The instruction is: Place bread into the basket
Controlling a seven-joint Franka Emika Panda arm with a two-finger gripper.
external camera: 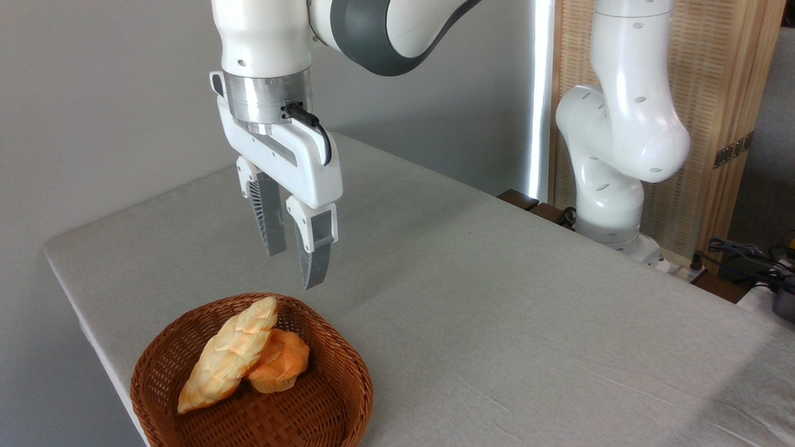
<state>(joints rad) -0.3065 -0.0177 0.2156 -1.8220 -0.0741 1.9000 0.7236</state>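
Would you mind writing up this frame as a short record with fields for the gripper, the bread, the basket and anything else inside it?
gripper: gripper open, empty, hanging above the basket's far rim
bread: long braided loaf lying inside the basket, leaning partly on the bun
basket: round wicker basket at the table's near left corner
other contents: small orange bun beside and partly under the loaf
table: grey cloth-covered table
task state: bread appears to be in the basket
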